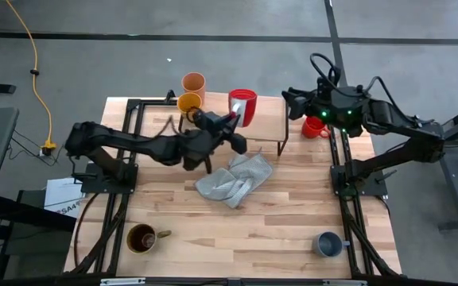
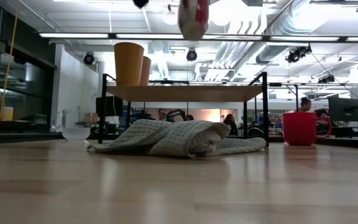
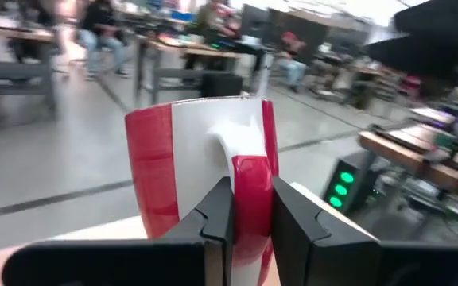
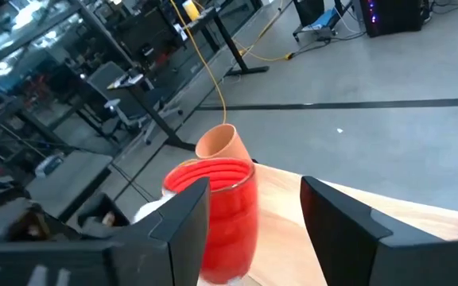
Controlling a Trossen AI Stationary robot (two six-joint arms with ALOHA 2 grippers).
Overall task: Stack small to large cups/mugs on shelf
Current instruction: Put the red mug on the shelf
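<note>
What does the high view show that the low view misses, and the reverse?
High only: brown mug, grey-blue mug, left hand gripping a red mug, right hand open beside the shelf. Low only: people in the room behind. Both: grey cloth, shelf, peach tumbler, that held red mug, a second red mug on the table.

Two dark jointed arms, black cables, green lights on right arm [image 1: 388, 119]

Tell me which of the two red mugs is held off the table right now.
The red mug above the shelf, gripped by its handle in the left gripper. The other red mug stands on the table near the right gripper, ungripped.
</note>
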